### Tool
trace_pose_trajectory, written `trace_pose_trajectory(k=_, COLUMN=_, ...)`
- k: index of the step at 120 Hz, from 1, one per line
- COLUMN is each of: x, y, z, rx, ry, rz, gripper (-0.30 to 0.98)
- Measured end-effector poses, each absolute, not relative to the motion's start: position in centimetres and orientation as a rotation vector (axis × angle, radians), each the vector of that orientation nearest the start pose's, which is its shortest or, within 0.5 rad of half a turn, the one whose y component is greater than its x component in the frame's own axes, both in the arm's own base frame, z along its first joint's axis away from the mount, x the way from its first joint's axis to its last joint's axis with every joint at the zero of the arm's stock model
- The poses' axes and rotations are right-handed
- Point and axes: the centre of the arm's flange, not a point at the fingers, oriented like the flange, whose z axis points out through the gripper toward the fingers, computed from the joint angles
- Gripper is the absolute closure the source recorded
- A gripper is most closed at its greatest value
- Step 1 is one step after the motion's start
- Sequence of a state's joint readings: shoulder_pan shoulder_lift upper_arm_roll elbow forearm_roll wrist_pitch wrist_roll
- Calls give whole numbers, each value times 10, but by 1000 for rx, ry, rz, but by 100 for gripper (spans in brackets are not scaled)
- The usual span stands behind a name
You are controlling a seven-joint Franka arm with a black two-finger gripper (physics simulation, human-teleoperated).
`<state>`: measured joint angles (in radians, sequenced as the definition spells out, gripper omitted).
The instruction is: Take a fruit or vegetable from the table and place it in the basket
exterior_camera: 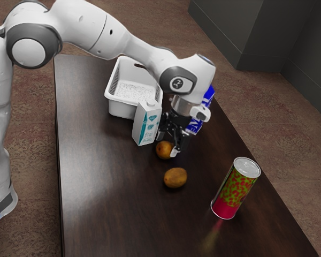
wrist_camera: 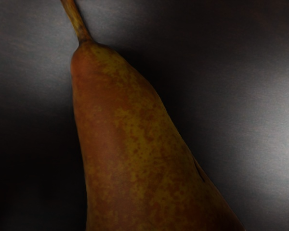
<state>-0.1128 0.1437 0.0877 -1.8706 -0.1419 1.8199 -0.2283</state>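
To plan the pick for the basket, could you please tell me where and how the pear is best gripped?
I would grip the pear by its fuller body, from above, closing across its width. The wrist view shows it lengthwise, tapering to a slimmer neck and thin stem, which would probably give less hold.

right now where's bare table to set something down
Bare: the table from the carton and oval fruit to its edge at the exterior view's left. Crowded: around the pincer, by the pear, carton and blue box.
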Motion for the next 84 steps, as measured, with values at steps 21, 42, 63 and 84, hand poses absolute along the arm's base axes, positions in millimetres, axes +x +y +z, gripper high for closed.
trace_pose_trajectory(k=21, x=574, y=-33, z=419, rx=-3190, ry=-422, rz=334, gripper=0)
trace_pose_trajectory(k=42, x=574, y=-34, z=417, rx=-3186, ry=-444, rz=330, gripper=4)
trace_pose_trajectory(k=63, x=573, y=-41, z=417, rx=-3179, ry=-444, rz=326, gripper=32)
trace_pose_trajectory(k=84, x=573, y=-41, z=443, rx=-3166, ry=-427, rz=257, gripper=37)
